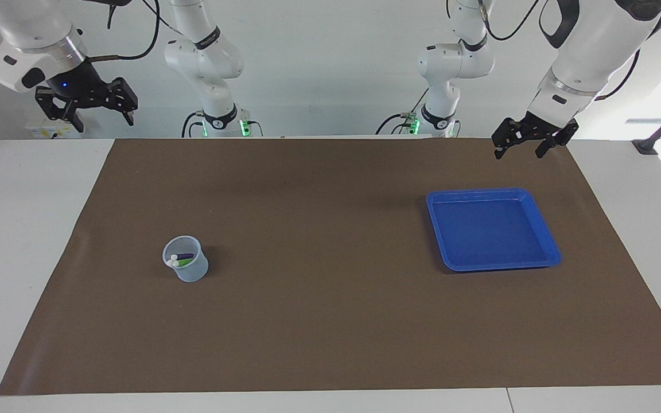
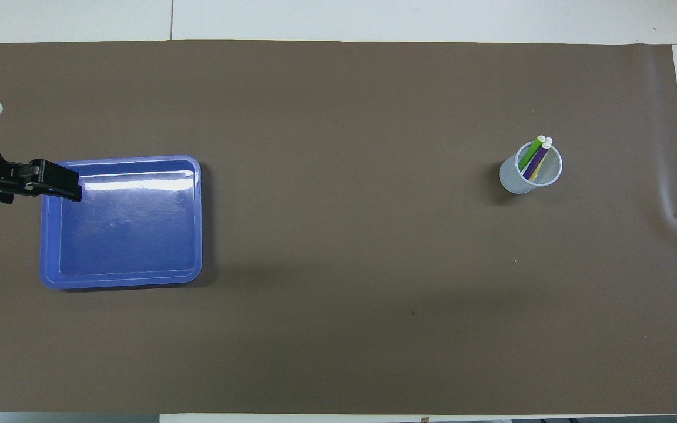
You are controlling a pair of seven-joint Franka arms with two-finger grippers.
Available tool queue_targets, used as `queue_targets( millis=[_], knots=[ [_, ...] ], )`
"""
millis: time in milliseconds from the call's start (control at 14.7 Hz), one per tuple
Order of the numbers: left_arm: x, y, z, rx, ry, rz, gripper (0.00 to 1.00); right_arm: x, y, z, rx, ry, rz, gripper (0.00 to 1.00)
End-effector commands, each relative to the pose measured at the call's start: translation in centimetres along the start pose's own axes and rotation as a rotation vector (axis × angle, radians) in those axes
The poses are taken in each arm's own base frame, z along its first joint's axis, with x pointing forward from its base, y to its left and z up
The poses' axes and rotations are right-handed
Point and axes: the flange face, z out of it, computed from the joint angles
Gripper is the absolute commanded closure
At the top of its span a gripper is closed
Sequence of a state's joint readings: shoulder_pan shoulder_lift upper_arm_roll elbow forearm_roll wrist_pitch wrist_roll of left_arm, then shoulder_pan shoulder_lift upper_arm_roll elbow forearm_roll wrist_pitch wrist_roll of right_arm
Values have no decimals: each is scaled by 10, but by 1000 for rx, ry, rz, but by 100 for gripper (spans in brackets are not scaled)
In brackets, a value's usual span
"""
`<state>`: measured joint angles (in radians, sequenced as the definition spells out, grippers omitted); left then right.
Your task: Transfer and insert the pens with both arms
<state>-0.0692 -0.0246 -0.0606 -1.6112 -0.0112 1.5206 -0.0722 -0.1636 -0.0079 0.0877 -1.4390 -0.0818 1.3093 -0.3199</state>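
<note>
Raised at opposite ends of the worktop (image 1: 20,229), left gripper (image 1: 524,140) and right gripper (image 1: 86,106) wait, fingers wide and empty; blue tray (image 1: 543,226) likewise empty. Farther in, all three pens (image 2: 535,157) stand in the cup (image 2: 515,182), apparently inserted.

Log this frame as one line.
pens: all three in cup | tray: nothing in it | left claw: open, raised | right claw: open, raised

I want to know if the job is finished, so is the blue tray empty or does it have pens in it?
Empty. The tray shows only its bare blue floor in both views; the green, purple and yellow pens stand together in the cup.
</note>
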Motion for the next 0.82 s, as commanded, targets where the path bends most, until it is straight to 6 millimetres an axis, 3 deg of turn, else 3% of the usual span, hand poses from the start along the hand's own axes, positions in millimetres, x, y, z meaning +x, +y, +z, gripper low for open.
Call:
queue_targets(
  millis=[0,205,750],
  knots=[
    [-5,-2,-1,18,4,7,0,-4,-7,0,-22,33,24,0],
    [-5,-2,-2,16,9,3,0,-6,-12,-4,-23,44,18,0],
    [-5,-1,-2,13,10,-5,0,-5,5,5,-15,48,67,0]
  ],
)
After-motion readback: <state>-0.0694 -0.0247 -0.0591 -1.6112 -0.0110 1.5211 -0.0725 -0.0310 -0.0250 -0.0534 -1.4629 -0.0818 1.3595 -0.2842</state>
